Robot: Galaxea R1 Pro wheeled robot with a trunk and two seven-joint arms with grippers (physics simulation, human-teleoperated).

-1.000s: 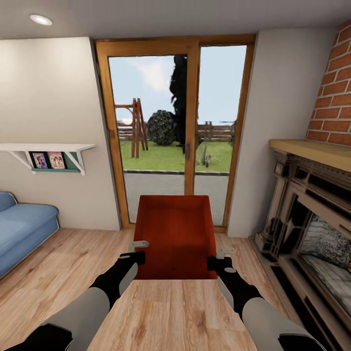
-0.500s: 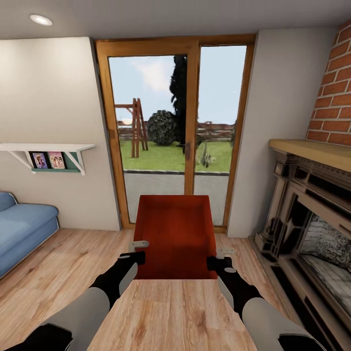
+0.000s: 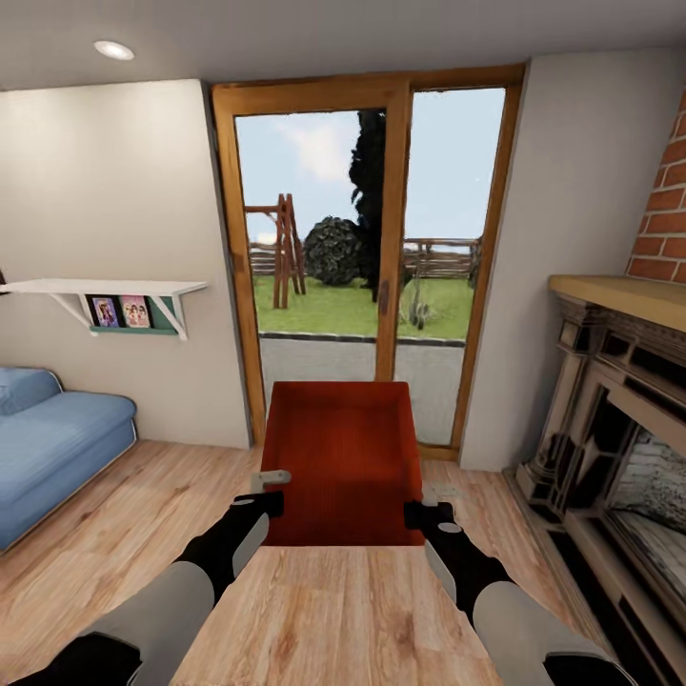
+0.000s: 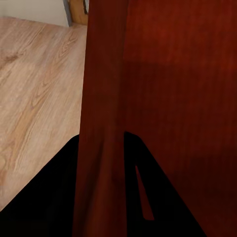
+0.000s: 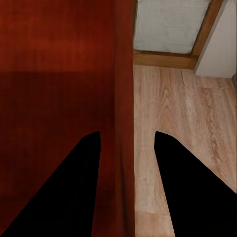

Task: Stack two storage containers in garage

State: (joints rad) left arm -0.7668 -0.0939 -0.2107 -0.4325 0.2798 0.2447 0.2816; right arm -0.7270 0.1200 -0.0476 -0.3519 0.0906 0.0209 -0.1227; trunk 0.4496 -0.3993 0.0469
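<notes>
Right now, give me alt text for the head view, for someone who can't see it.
A red-orange storage container is held between the left claw and right claw, each gripping a side wall. Past it are wood-framed glass doors, a blue sofa at left and a dark fireplace at right, on light wood floor.

One storage container [image 3: 341, 457], two glass doors [image 3: 324, 257], one blue sofa [image 3: 52, 448], one fireplace [image 3: 619, 457], one shelf [image 3: 105, 288].

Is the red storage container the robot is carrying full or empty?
Empty as far as visible: the storage container shows bare red walls and floor in the head view, with nothing inside. Its near end is in view above the wooden floor.
</notes>
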